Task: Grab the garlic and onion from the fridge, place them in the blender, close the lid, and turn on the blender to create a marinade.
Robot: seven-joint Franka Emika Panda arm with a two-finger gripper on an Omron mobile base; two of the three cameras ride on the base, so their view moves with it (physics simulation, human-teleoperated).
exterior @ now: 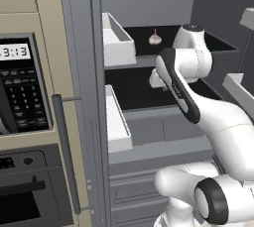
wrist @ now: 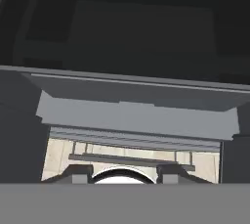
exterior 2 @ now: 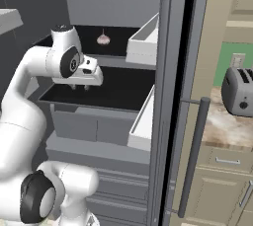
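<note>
- The gripper (exterior 2: 80, 87) is hanging just above the fridge's (exterior 2: 106, 153) dark middle shelf (exterior 2: 118, 92); its fingers are apart.
- Farther back, the garlic (exterior: 155, 37) is sitting on the upper shelf (exterior 2: 116, 37), well apart from the gripper.

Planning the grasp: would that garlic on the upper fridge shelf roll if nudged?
Probably. The garlic is a rounded bulb resting free on a flat dark shelf, so a nudge may roll it. It looks small and likely light. Its pointed tip suggests gripping the wider body.
</note>
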